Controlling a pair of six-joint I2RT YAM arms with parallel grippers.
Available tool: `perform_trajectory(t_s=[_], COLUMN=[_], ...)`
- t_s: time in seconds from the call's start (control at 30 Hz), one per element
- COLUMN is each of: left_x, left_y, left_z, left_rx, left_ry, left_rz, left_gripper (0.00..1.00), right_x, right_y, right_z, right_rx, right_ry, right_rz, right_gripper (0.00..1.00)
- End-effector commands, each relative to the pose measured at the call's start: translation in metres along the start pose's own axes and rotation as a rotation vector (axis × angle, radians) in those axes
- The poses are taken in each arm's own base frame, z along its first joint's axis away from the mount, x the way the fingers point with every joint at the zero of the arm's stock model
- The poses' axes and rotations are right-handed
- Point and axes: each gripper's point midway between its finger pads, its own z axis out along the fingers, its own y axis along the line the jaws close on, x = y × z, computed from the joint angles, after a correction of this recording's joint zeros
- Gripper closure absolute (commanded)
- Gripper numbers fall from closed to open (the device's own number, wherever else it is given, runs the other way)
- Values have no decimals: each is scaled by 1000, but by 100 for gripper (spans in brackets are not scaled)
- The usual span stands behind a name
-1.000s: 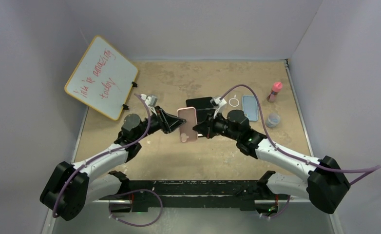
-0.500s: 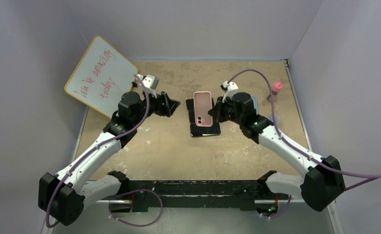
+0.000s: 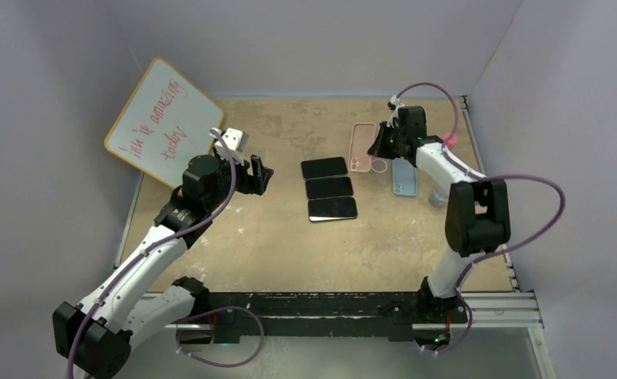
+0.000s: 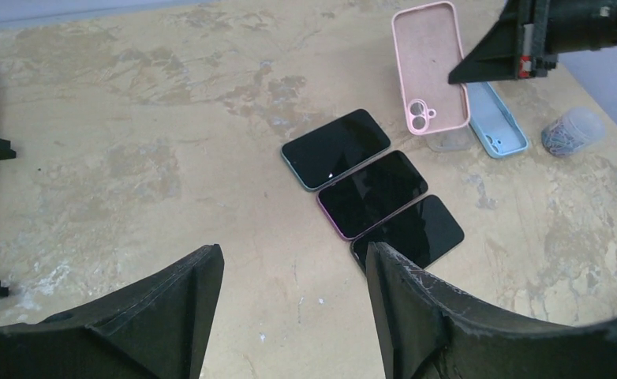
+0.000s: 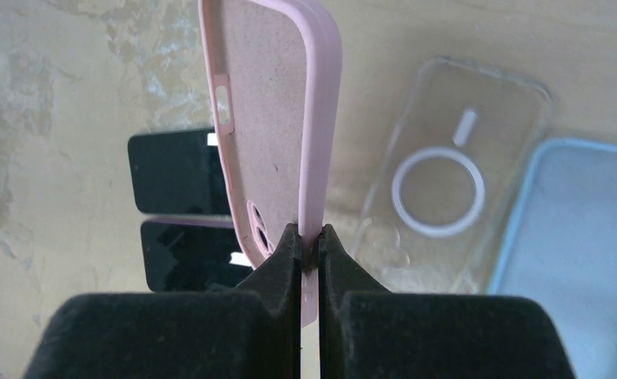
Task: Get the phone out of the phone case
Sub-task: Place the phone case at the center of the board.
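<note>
Three bare phones lie screen-up in a row mid-table: the top phone [image 3: 323,167], the middle phone [image 3: 329,187] and the bottom phone [image 3: 333,208]. They also show in the left wrist view [image 4: 336,148]. My right gripper [image 3: 382,142] is shut on the edge of an empty pink case [image 3: 362,147], holding it over the table's back right; the case also shows in the right wrist view [image 5: 274,118]. My left gripper [image 3: 262,175] is open and empty, left of the phones and above the table.
A clear case [image 3: 379,164] and a light blue case [image 3: 404,175] lie at the back right. A pink-capped bottle [image 3: 448,142] and a small clear cup [image 4: 571,130] stand near the right wall. A whiteboard [image 3: 163,122] leans at the back left.
The phone was set down as the bottom of the row. My right gripper carried the empty pink case to the back right. My left gripper drew back to the left, open.
</note>
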Motion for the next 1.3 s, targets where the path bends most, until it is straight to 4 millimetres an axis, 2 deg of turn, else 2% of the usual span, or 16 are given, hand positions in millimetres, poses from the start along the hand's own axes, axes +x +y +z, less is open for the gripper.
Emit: perform_trajectory(t_s=[0.0, 0.13, 0.27, 0.43, 0.5, 0.63, 0.77, 0.93, 1.27], left_x=[-5, -6, -6, -7, -7, -6, -5, -4, -2], left_y=[8, 8, 8, 7, 7, 7, 5, 5, 2], left_z=[-4, -4, -5, -6, -6, -5, -5, -5, -3], left_rx=[-37, -38, -39, -34, -34, -32, -22, -20, -2], left_ry=[-18, -21, -21, -25, -26, -24, -20, -19, -10], left_rz=[31, 33, 34, 34, 35, 35, 32, 31, 27], left_gripper=[31, 31, 31, 31, 31, 31, 31, 31, 31], right_x=[-27, -27, -25, -10, -8, -12, -18, -6, 6], right_y=[28, 32, 12, -11, -22, -29, -42, -64, -94], right_z=[24, 49, 67, 79, 78, 65, 59, 54, 24], right_rx=[-166, -219, -124, -72, -67, -104, -40, 79, 283], right_ry=[27, 79, 77, 129, 133, 115, 105, 178, 206], right_rz=[45, 67, 96, 119, 143, 181, 157, 108, 61], right_gripper=[100, 100, 100, 100, 100, 100, 100, 100, 100])
